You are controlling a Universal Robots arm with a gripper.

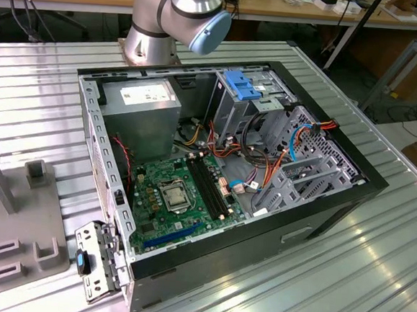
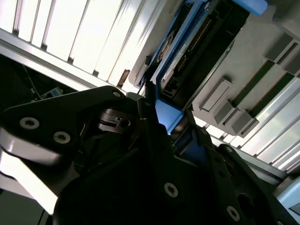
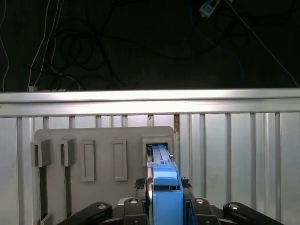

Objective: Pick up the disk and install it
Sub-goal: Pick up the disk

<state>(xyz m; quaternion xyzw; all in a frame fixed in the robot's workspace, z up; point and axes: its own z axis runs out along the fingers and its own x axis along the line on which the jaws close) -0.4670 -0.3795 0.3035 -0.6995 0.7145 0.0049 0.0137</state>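
In both wrist views the disk, grey metal in a bright blue carrier, stands on edge. Its far end sits at a slot of the grey holder on the ribbed metal table. My gripper is shut on the near end of the blue carrier, one dark finger pressed on each side. In the exterior view the open computer case lies on its side in the middle of the table, and part of the grey holder shows at the exterior view's left.
Inside the case are a green motherboard, a grey power supply, a drive bay topped by a blue bracket and loose coloured cables. The arm's base stands behind the case. Cables hang beyond the table edge.
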